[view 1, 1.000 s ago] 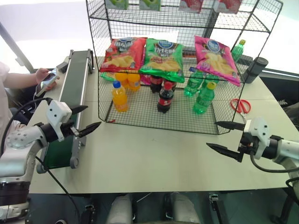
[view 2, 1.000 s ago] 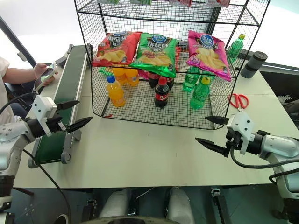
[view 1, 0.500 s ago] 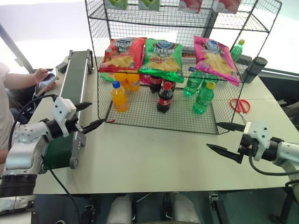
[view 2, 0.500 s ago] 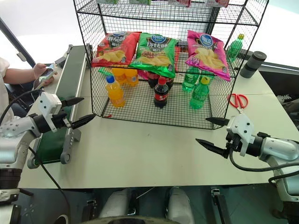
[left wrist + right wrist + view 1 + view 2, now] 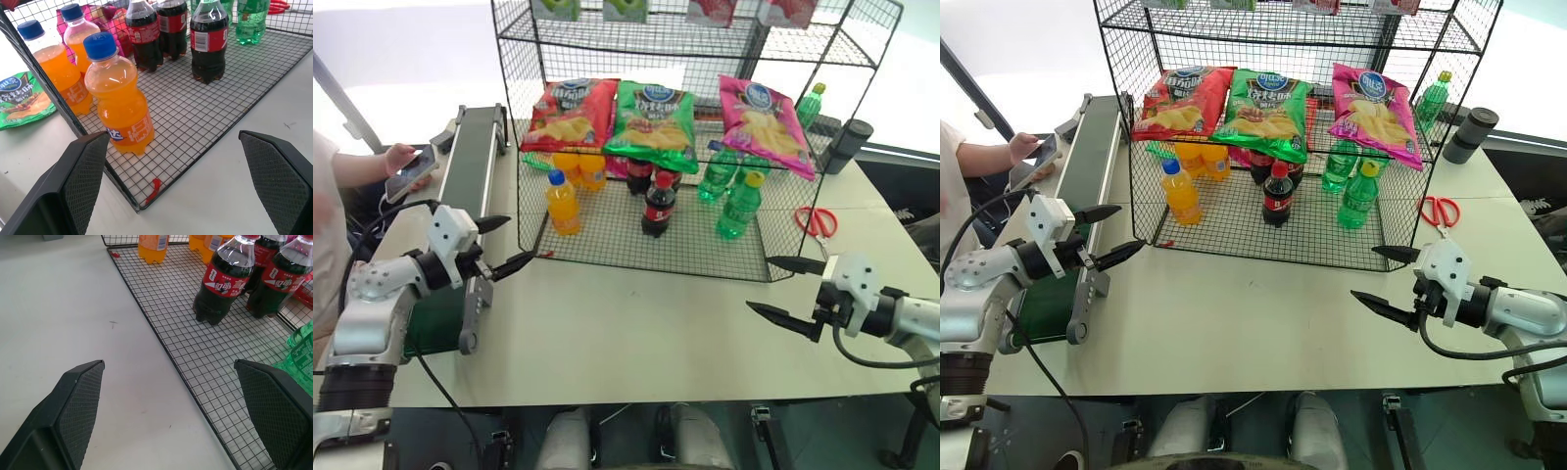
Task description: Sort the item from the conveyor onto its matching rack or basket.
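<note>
Both arms empty – pink bag on the rack.
The glossy magenta-pink crisp bag (image 5: 767, 112) lies on the black wire-grid shelf unit (image 5: 607, 245), middle tier, right end. Left gripper (image 5: 504, 243) hovers spread wide beside the dark-green conveyor belt (image 5: 470, 166); right gripper (image 5: 785, 291) – equally released – hangs over the white table (image 5: 636, 333).

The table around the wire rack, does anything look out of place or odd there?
One thing: a green crisp bag lies flat on the table outside the rack, behind the orange soda bottles, while the red, green and pink bags sit on the shelf.
</note>
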Robot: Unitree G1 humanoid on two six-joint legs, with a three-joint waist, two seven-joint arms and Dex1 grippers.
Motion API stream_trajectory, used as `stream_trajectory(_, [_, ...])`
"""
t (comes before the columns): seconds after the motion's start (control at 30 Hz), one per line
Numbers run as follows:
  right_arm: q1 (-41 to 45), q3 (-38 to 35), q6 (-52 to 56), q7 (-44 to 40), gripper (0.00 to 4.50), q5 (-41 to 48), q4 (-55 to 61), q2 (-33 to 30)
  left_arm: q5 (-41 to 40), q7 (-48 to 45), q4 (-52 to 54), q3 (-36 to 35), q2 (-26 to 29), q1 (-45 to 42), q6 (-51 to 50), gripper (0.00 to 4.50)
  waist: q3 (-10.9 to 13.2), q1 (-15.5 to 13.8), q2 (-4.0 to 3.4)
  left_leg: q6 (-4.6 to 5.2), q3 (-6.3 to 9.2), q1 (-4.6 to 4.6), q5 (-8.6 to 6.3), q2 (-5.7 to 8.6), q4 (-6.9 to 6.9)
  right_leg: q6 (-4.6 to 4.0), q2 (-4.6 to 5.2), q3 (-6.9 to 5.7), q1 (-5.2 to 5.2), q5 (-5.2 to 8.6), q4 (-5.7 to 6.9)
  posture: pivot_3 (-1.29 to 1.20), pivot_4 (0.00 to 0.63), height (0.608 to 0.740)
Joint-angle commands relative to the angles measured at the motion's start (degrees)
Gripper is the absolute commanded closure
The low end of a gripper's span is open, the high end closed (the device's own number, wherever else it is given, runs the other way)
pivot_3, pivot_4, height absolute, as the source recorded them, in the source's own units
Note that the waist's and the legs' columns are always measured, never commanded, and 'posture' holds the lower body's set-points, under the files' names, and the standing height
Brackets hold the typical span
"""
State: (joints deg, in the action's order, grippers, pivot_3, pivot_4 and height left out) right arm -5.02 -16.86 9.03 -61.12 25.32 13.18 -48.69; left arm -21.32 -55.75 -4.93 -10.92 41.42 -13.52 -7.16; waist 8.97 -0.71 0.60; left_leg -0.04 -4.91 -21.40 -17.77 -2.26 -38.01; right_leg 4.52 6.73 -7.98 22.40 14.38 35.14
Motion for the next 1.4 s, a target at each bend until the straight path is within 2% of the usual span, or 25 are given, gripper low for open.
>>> stream_trajectory(0.03, [1.2, -0.8, -0.6, -0.4, 0.08, 0.3, 0.3, -0.6, -0.1, 1.1, 2.4, -1.2, -0.6, 1.5, 1.2, 0.0, 0.0, 0.0, 0.0, 0.0, 0.0, 0.0, 0.0, 0.0, 0.0, 0.0, 0.0, 0.0, 0.0, 0.0, 0.0, 0.0, 0.15, 0.74])
stream_trajectory(1.4, [4.0, 2.4, -2.1, -3.6, 0.08, -2.6, -1.8, -0.7, -1.6, 3.8, 10.3, -1.3, -1.3, 7.5, -3.9, 0.0, 0.0, 0.0, 0.01, -0.02, 0.02, 0.02, 0.01, 0.0, -0.05, 0.0, 0.01, 0.0, -0.04, 0.0, 0.04, 0.0, 0.15, 0.74])
